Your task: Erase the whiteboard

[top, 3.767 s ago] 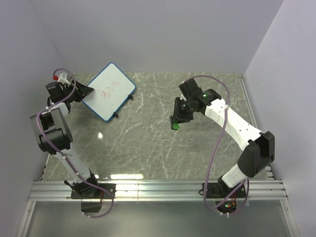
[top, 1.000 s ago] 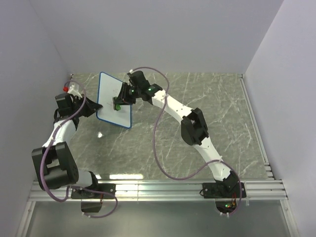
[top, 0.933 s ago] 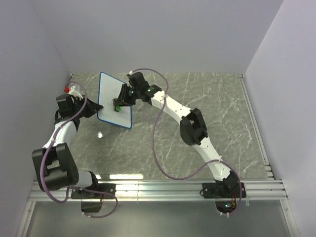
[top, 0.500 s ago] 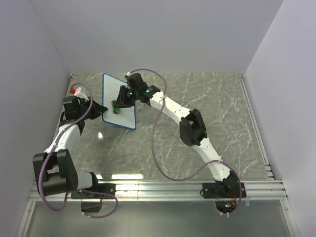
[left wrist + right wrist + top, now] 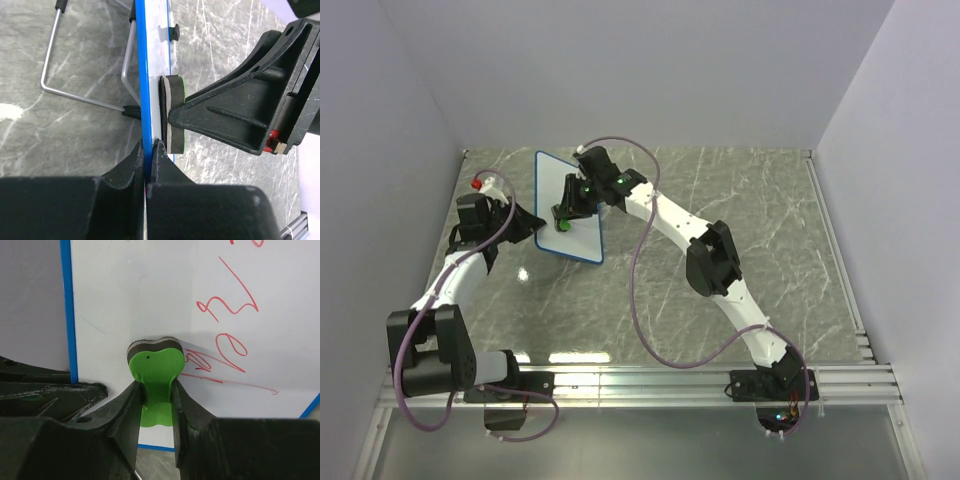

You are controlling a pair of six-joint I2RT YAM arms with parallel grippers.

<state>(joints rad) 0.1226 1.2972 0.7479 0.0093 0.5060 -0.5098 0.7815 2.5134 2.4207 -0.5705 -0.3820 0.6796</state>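
Pale walls enclose a marbled tabletop [image 5: 770,200]. The left gripper [image 5: 148,148] pinches the whiteboard [image 5: 125,300] by its blue edge, probably propping it upright so the right gripper [image 5: 153,390], clamped on the green eraser [image 5: 152,357], can press its face. Red scribbles [image 5: 225,347] lie just right of that gripper.

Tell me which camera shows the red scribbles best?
The right wrist camera: red scribbles look big on the whiteboard, beside the green eraser. The left wrist camera sees the whiteboard edge-on; from the top they're too small.

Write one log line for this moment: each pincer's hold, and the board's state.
left pincer: shut on edge of whiteboard | right pincer: shut on green eraser, pressed to whiteboard | red marks: present
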